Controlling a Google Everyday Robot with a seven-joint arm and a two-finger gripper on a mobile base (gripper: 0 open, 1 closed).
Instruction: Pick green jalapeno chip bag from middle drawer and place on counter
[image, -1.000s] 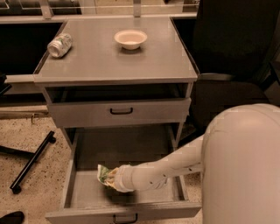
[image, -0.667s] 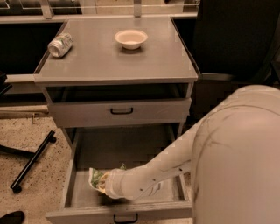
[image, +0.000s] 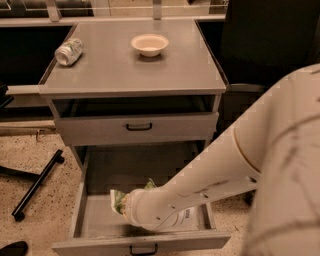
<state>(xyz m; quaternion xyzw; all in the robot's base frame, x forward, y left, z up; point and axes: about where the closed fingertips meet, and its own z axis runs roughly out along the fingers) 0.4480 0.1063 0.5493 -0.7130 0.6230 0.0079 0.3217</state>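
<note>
One claw (image: 123, 205) inside middle drawer (image: 98, 221)

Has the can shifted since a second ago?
No; can still lies by the counter's back-left corner; gripper is in the middle drawer at the chip bag.

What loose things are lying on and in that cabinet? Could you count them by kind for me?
Cans: 1, the can lying on its side on the counter
Bowls: 1, the bowl on the counter
Chip bags: 1, the green jalapeno chip bag in the open middle drawer, where the gripper reaches down to it
Total: 3
</note>
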